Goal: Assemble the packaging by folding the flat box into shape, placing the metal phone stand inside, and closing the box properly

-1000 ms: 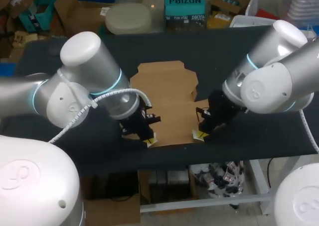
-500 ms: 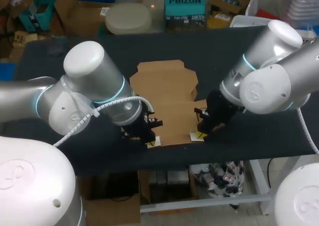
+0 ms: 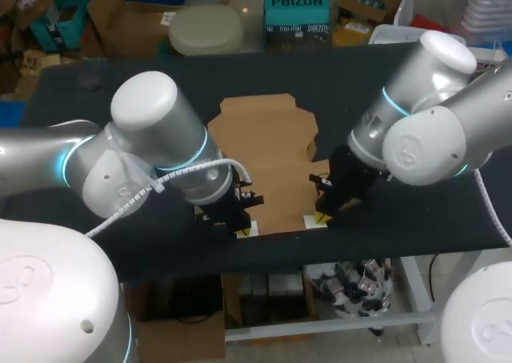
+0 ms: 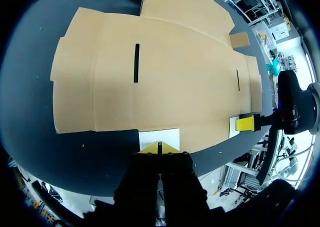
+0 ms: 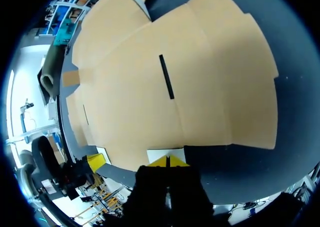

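The flat brown cardboard box (image 3: 268,163) lies unfolded on the black table, with slots showing in its panels (image 4: 136,62) (image 5: 166,77). My left gripper (image 3: 242,229) (image 4: 159,147) is shut, its yellow tips resting on the near edge of a small white flap (image 4: 159,137) at the box's near left corner. My right gripper (image 3: 320,216) (image 5: 167,161) is shut too, its tips on a matching white flap (image 5: 165,154) at the near right corner. Each wrist view shows the other gripper (image 4: 247,123) (image 5: 95,161) along the same edge. No phone stand shows.
The table's front edge (image 3: 280,255) runs just on the near side of both grippers. Bare black tabletop (image 3: 416,211) extends to the right of the box and to its left (image 3: 72,99).
White flap faces still show at both near corners of the box. My left arm has shifted right; the right gripper has edged slightly inward.
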